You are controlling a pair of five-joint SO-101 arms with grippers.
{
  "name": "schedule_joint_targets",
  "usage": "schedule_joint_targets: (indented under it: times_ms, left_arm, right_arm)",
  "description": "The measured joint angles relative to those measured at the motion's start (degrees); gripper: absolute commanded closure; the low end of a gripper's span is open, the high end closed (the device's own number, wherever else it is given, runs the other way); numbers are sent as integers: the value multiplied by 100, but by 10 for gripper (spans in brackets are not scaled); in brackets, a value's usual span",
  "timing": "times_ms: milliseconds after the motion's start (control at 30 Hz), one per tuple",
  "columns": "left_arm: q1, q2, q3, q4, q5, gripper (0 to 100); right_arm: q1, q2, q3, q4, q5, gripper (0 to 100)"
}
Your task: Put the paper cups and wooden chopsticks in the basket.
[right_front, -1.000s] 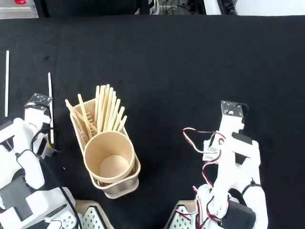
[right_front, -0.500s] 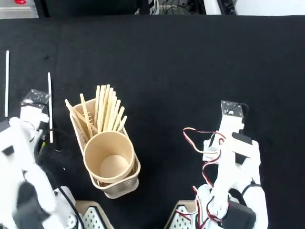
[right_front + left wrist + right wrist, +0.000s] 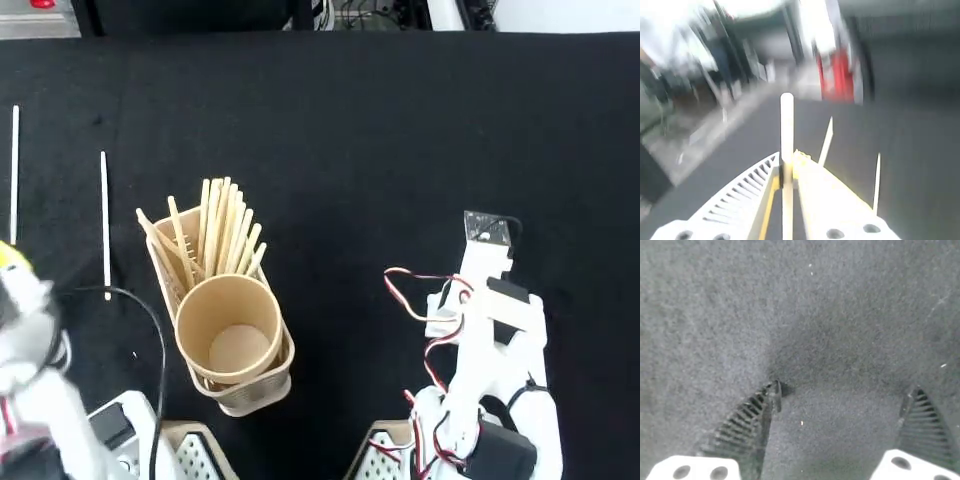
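A beige basket [image 3: 265,385] at front centre-left holds a paper cup [image 3: 228,330] and several wooden chopsticks [image 3: 222,235] that lean out toward the back. Two thin white sticks lie on the black cloth at the left, one [image 3: 105,225] nearer the basket and one [image 3: 14,175] by the table's left edge. My left gripper [image 3: 786,160] is raised and shut on another white stick [image 3: 786,125] that stands up between its fingers. The left arm [image 3: 25,320] is a blur at the front left corner. My right gripper [image 3: 845,405] hangs open over bare cloth, right of the basket [image 3: 487,232].
The table is covered with black cloth [image 3: 380,130]. A red and white cable [image 3: 420,300] loops beside the right arm. Arm bases stand at the front edge. Room clutter and a red object [image 3: 840,75] lie beyond the far left edge.
The left arm has lifted from beside the nearer white stick and swung toward the front left corner. The right arm, basket and both sticks on the cloth have not moved.
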Motion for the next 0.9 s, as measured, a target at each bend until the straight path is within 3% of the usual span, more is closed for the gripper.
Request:
schedule_joint_targets:
  times_ms: [167,433,667,900]
  left_arm:
    - [308,492,-1741,273,1178,971]
    - [2664,1644,-4255,1538,1354,971]
    - [3912,1978,-4475,1451,1354,971]
    - [4325,1987,-3578,440,1952,971]
  right_arm:
    - [0,0,0,0,0,616]
    - [0,0,0,0,0,616]
    - [0,0,0,0,0,616]
    - [0,0,0,0,0,616]
